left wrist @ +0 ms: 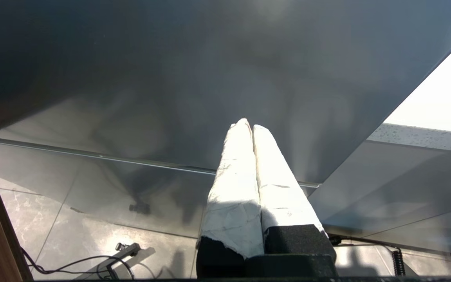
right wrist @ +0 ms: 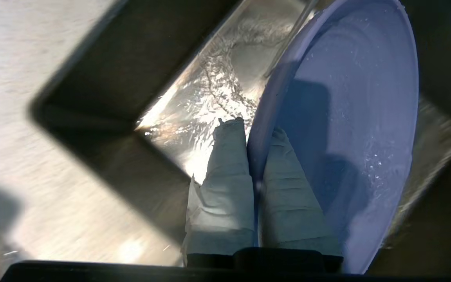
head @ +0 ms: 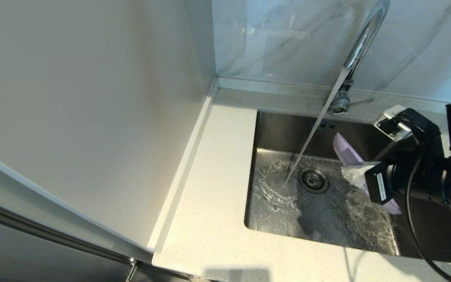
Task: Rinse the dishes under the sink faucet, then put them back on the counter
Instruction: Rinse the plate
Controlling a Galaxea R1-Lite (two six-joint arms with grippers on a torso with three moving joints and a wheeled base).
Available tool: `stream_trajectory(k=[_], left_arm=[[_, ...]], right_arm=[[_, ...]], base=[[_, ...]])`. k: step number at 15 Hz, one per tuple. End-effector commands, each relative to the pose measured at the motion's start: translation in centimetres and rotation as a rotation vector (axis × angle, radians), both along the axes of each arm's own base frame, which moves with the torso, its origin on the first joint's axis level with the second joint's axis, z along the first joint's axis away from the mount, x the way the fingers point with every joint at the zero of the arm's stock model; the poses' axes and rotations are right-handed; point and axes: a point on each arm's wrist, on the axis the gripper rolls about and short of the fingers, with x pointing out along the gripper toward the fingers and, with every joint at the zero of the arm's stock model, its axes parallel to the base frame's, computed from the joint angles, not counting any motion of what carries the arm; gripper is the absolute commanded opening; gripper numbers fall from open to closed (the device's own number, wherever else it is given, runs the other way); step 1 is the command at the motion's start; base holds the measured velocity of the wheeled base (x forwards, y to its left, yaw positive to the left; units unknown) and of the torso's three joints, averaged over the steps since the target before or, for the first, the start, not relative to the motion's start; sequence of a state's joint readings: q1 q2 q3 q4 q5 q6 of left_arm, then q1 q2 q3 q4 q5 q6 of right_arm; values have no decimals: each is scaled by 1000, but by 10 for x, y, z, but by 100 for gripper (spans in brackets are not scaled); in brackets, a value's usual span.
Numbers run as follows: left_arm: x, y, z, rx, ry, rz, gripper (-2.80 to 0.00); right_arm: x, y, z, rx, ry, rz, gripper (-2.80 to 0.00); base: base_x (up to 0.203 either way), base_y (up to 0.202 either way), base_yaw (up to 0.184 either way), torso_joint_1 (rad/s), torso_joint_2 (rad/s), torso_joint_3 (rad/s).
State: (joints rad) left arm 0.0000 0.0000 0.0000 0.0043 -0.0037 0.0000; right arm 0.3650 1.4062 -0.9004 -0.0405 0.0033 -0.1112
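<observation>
Your right claw [right wrist: 251,135] is clamped tight on the plate's [right wrist: 350,129] rim, one padded finger [right wrist: 225,172] on the outside face, the other on the inside, and the plate stands on edge over the sink [head: 288,129], tilted, on the sink's right half. From the head view you can see the plate [head: 347,150] poking up past the claw [head: 352,172], its upper edge close to the back wall of the sink and clear of the stream [head: 311,137]. Water runs from the faucet [head: 360,47] in a slanted line and lands just left of the drain [head: 313,179], so the plate sits to the right of the stream, not under it. Beads of water cling to the plate's inner face. The sink floor is wet and rippling around the drain. You have open sink floor to the left of the plate, and a broad bare stretch of worktop [head: 213,188] left of the sink's rim, bounded by the raised back edge and the side panel. Your left claw [left wrist: 251,127] is parked away from the sink, fingers pressed together with nothing between them, facing a dark panel
</observation>
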Motion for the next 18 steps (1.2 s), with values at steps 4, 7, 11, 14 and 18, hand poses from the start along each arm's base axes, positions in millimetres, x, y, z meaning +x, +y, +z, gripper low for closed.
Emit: stream_trajectory(k=[4, 7, 11, 14, 18], left_arm=[[0, 0, 0, 0, 0, 1, -280], [0, 0, 0, 0, 0, -1, -280], [0, 0, 0, 0, 0, 1, -280], [0, 0, 0, 0, 0, 1, -280], [0, 0, 0, 0, 0, 0, -280]], right_arm=[[-8, -3, 37, 295, 117, -105, -280], [4, 1, 59, 466, 262, -215, -280], [13, 6, 89, 698, 495, -243, -280], [27, 12, 91, 768, 609, -202, -280], [42, 15, 90, 637, 526, -115, -280]], base=[[0, 0, 0, 0, 0, 0], [0, 0, 0, 0, 0, 0], [0, 0, 0, 0, 0, 0], [0, 0, 0, 0, 0, 0], [0, 0, 0, 0, 0, 0]])
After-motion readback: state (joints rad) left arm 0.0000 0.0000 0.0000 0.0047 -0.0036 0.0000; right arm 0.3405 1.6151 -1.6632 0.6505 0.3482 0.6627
